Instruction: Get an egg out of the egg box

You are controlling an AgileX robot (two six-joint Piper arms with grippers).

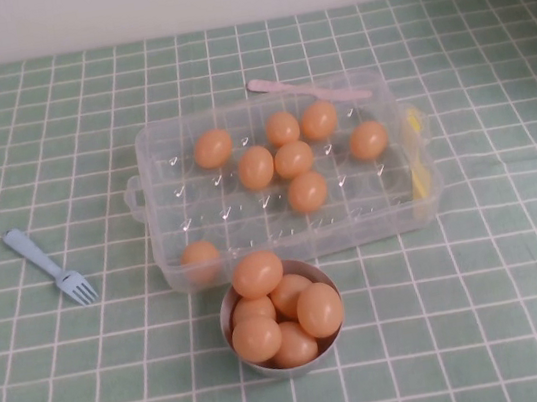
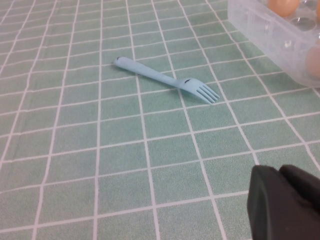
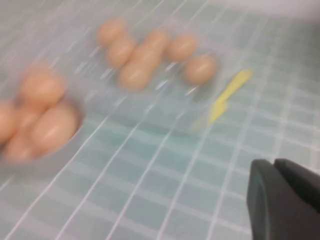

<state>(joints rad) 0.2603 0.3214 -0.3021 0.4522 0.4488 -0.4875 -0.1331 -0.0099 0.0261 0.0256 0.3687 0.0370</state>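
A clear plastic egg box (image 1: pixel 281 181) with rounded corners lies on a green checked tablecloth (image 1: pixel 519 254), its dimpled floor open to the camera. Eight orange-tan eggs are in it. Seven cluster toward the far half of the box: one egg (image 1: pixel 212 149) sits alone on the robot's left of the cluster, and another egg (image 1: pixel 368 140) sits at the cluster's right end. The eighth, a lone egg (image 1: pixel 200 259), rests in the near left corner of the box, seen through the clear wall.

Touching the near wall of the box stands a small round grey bowl (image 1: pixel 238 347), heaped with six more eggs of the same colour. A pink plastic knife (image 1: pixel 308 90) lies along the far rim of the box. A yellow utensil (image 1: pixel 415 154) lies along the box's right end. A pale blue plastic fork (image 1: pixel 49 265) lies on the cloth well to the left of the box, tines pointing toward the near edge.

Only a dark tip of the left arm appears in the overhead view, at the near left corner. The left gripper (image 2: pixel 285 202) shows only as a dark shape at the corner of its wrist view, above bare cloth, near the fork and to the left of the box; it is closed. The right gripper (image 3: pixel 282 197) shows likewise in its blurred wrist view, above cloth on the right of the box and bowl; it is closed too. Neither holds anything visible.
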